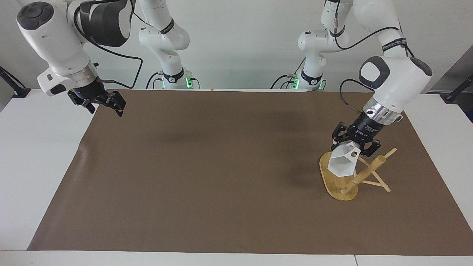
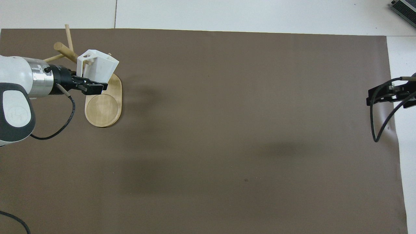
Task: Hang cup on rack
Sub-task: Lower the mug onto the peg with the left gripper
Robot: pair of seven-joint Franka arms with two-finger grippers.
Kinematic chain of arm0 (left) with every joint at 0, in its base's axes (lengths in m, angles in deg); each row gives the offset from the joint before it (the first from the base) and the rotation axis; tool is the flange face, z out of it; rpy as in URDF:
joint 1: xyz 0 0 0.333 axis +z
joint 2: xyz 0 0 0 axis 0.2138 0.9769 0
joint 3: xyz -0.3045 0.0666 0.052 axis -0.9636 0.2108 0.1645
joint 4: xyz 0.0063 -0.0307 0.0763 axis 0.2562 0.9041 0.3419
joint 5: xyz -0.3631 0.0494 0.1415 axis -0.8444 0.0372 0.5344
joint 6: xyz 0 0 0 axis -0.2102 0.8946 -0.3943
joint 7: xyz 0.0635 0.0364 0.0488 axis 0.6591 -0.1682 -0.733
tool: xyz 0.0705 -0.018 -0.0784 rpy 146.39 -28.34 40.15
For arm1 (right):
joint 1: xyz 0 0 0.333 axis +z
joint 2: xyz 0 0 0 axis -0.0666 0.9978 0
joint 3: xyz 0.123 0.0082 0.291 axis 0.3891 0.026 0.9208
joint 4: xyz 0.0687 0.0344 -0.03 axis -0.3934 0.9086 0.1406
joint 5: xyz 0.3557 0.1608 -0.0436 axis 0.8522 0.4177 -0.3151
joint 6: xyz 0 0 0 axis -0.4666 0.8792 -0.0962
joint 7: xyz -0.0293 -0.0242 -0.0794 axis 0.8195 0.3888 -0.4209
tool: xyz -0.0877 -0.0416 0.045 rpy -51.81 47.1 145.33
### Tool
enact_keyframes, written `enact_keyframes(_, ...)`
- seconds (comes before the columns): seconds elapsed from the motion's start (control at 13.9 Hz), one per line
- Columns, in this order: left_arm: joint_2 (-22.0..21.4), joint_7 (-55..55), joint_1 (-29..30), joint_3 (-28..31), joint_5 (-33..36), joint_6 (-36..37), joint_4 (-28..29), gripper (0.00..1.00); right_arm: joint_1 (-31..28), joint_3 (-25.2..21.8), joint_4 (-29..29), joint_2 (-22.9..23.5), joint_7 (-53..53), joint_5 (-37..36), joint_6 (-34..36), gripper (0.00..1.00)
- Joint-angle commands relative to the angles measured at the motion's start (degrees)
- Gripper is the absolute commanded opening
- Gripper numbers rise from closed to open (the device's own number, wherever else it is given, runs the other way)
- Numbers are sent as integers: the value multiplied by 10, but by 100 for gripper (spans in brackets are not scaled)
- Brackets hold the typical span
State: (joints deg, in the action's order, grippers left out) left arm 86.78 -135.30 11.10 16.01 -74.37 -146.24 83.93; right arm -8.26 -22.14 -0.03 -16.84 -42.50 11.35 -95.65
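Observation:
The white faceted cup [image 1: 343, 164] is tilted on its side in my left gripper [image 1: 354, 146], which is shut on its handle end. It hangs over the oval base of the bamboo rack [image 1: 332, 184], close beside the post [image 1: 364, 173] and its thin pegs. In the overhead view the cup [image 2: 97, 66] covers the rack's base [image 2: 104, 107] next to the post [image 2: 65, 51], with the left gripper [image 2: 92, 86] at it. Whether a peg is in the handle's hole I cannot tell. My right gripper [image 1: 105, 101] is open and empty, raised over the mat's edge at the right arm's end [image 2: 382, 96].
A brown mat [image 1: 221, 177] covers most of the white table [image 1: 37, 166]. The rack stands at the left arm's end of the mat. Nothing else lies on the mat.

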Motion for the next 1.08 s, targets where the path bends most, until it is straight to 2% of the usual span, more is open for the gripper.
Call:
enact_keyframes(0.0,-5,-28,3,-4,13,-23,16,0,0,0,3,-6,8,11,-11,100)
enact_keyframes(0.29,-1,-59,4,-4,12,-38,17,0,0,2,6,-3,5,11,-58,100)
enact_keyframes(0.58,1,-90,4,-4,12,-56,21,0,0,5,7,-3,-16,53,-65,100)
enact_keyframes(0.86,13,-102,5,-4,12,-72,21,0,0,5,7,-2,-7,54,-71,100)
enact_keyframes(1.01,35,-114,5,-2,13,-80,10,0,0,2,7,-3,-9,54,-71,100)
